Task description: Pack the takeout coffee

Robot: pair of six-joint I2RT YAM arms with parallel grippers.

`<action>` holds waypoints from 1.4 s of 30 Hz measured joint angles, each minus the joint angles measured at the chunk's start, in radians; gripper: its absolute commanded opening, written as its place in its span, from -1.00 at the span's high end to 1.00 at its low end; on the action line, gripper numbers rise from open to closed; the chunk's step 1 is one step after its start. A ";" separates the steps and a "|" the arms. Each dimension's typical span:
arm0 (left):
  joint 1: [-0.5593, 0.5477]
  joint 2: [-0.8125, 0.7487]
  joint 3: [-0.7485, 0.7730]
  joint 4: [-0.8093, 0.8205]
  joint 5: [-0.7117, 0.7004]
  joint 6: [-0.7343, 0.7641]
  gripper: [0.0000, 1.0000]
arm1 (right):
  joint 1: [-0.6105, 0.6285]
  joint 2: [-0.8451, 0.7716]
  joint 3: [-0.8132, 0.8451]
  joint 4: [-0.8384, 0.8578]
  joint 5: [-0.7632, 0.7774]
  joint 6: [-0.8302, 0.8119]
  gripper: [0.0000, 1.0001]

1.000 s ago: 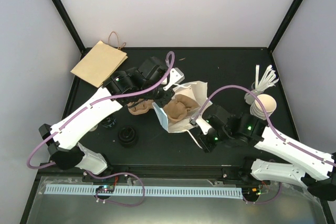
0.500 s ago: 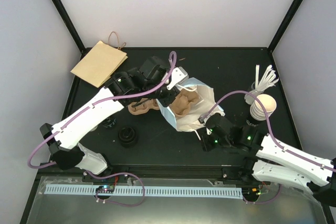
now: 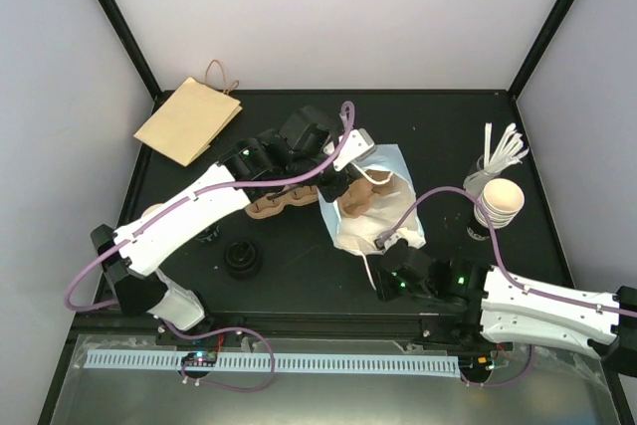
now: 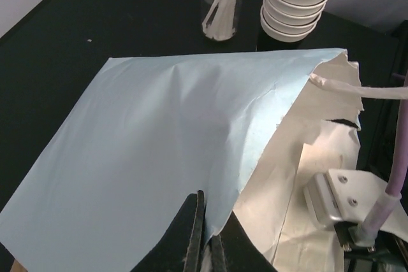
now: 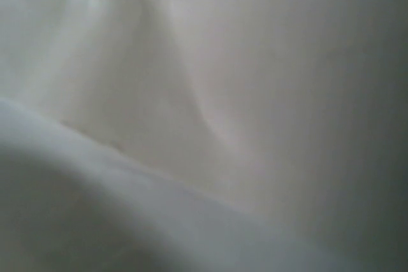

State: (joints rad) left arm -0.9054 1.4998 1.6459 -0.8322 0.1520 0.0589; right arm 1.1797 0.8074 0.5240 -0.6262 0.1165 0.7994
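Observation:
The bag, pale blue outside and white inside, lies at mid-table with its mouth toward the near edge. My left gripper is shut on the edge of its blue wall; the black fingertips pinch the paper. My right gripper is at the bag's mouth. Its wrist view shows only blurred white paper, so its fingers are hidden. A tan moulded piece shows inside the bag. The lidded takeout coffee cup is not clearly in view; my left arm covers part of the left table.
A tan pulp carrier lies left of the bag. A pile of black lids sits front left. A stack of lidless white cups and a jar of stirrers stand at right. A flat brown bag lies back left.
My left gripper has moved right, dragging the bag right with it. My right arm has drawn back toward the near edge, staying at the bag's mouth.

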 measured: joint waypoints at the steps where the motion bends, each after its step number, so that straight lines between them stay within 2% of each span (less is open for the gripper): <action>1: -0.003 0.007 -0.003 0.015 0.007 0.007 0.97 | 0.012 0.000 -0.005 0.007 0.008 0.011 0.91; 10: -0.013 0.068 -0.053 0.089 0.035 0.015 0.97 | 0.032 0.030 -0.020 0.008 0.045 0.073 0.75; 21: -0.024 0.098 -0.046 0.127 0.058 0.016 0.97 | 0.036 -0.113 0.073 -0.152 0.131 0.103 0.75; 30: -0.026 0.113 -0.005 0.154 0.092 0.009 0.97 | 0.037 -0.113 0.124 -0.216 0.150 0.100 0.77; 35: -0.026 0.108 -0.026 0.136 0.053 0.009 0.97 | 0.037 -0.069 0.124 -0.203 0.125 0.080 0.81; 42: -0.025 0.041 -0.167 0.123 -0.055 0.013 0.97 | 0.041 0.089 0.116 -0.075 0.057 0.043 0.83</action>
State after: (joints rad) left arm -0.9306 1.5406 1.4792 -0.7094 0.0971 0.0723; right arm 1.2205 0.8963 0.6403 -0.7010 0.1738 0.8421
